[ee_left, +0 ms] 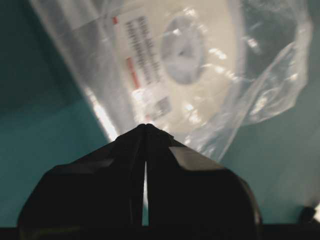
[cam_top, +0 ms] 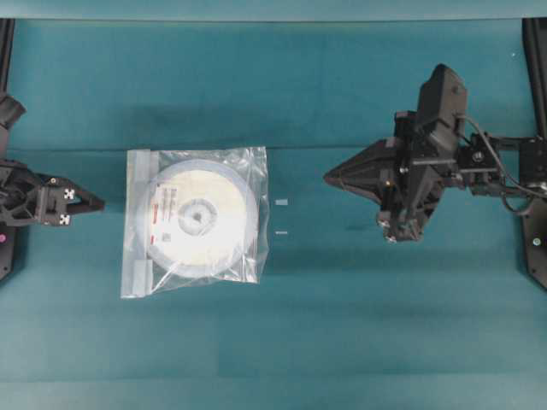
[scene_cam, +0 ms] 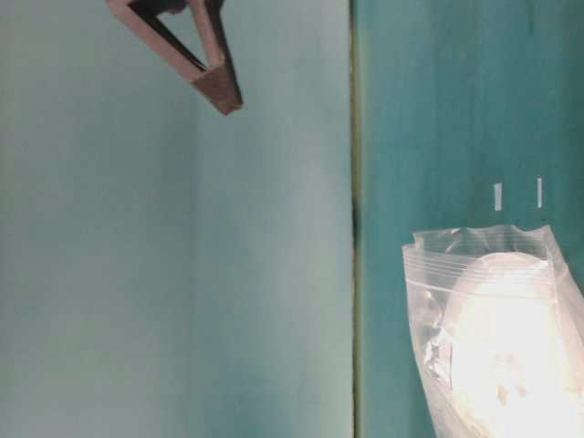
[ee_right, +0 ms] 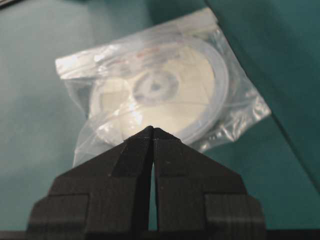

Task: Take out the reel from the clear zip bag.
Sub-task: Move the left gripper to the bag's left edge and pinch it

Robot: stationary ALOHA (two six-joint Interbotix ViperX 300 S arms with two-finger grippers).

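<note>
Nothing is done yet: the reel (cam_top: pixel 198 217) lies inside the clear zip bag (cam_top: pixel 195 221) flat on the table (cam_top: pixel 359 333), with the left gripper (cam_top: pixel 92 204) and right gripper (cam_top: pixel 335 178) both pinched together, empty, on either side.

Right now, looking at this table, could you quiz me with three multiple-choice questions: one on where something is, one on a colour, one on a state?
1. Where is the reel?
A. inside the clear zip bag
B. bare on the table
C. held by a gripper

2. What colour is the table?
A. white
B. teal
C. red

3. How do the left gripper and right gripper stand?
A. both wide open
B. both shut, empty
C. both gripping the bag

Answers: A, the bag's plastic covers the disc; B, teal surface all around; B, fingertips meet, clear of the bag.
</note>
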